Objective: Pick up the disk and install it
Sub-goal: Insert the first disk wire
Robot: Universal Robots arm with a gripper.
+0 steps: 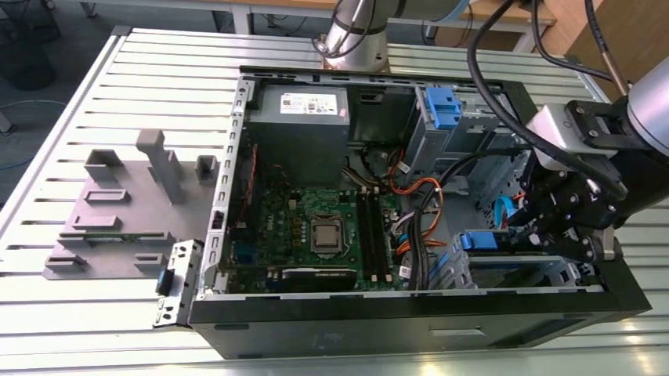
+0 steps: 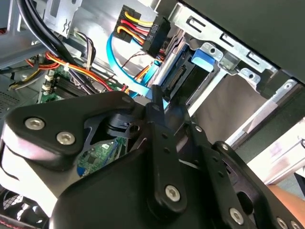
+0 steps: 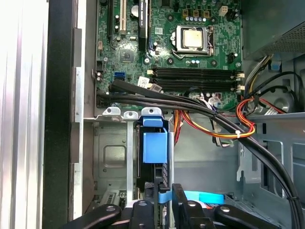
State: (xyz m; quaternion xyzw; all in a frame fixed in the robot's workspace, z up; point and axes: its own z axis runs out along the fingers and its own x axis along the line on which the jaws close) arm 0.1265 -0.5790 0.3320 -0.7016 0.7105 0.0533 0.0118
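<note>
The disk [image 1: 480, 240] stands on edge inside the metal drive cage [image 1: 522, 274] at the front right corner of the open computer case, with its blue carrier tab uppermost. In the first wrist view the disk's blue tab [image 3: 155, 143] sits in the cage slot. The second wrist view looks along the disk's grey edge [image 2: 174, 78]. My gripper [image 1: 544, 227] hangs over the cage on the exterior view's right. Its black fingers are partly open, and the gripper [image 2: 155, 95] has its tips at the disk's connector end. A blue flat cable [image 3: 202, 196] runs beside the gripper [image 3: 164, 202].
Black and orange cable bundles [image 3: 209, 117] cross the case just above the cage. The motherboard [image 1: 313, 227] and the power supply [image 1: 303, 117] fill the case's left half. A narrower blue bracket [image 1: 443, 108] sits in the upper bay. A grey slotted stand [image 1: 125, 204] lies on the table.
</note>
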